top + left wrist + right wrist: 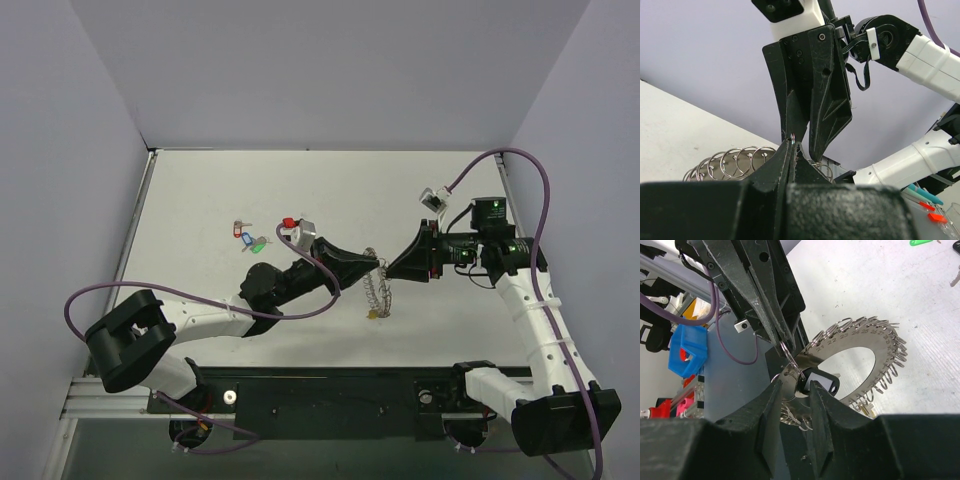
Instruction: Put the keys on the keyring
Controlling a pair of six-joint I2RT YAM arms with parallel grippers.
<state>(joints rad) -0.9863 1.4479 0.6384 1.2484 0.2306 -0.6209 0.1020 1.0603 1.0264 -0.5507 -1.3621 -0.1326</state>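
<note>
While both arms reach in from the near edge of the white tabletop [250,190], their tips meet over its middle. The black two-finger left tool [792,146] is pressed together, pinching one small silver wire ring [785,348] at its very tip. That ring belongs to the large flat silver metal keyring [880,347], a numbered band fringed all round with such small rings. The keyring hangs edge-on just under the two tips in the top view; whether its lower edge touches the tabletop I cannot tell. A small yellow plastic tag [372,313] dangles from its near side.

Facing it tip to tip, the black two-finger right tool [796,385] has its fingers a little apart. A tiny key with a black plastic tag [824,382] sits at the gap, touching the pinched ring's neighbours. Whether the fingers clamp that key I cannot tell.

Farther back and well to the left, loose keys lie on the tabletop: a green-tagged one [259,245], a blue-tagged one [245,237] just beside it, and a red-tagged one [289,221] near the left wrist.
</note>
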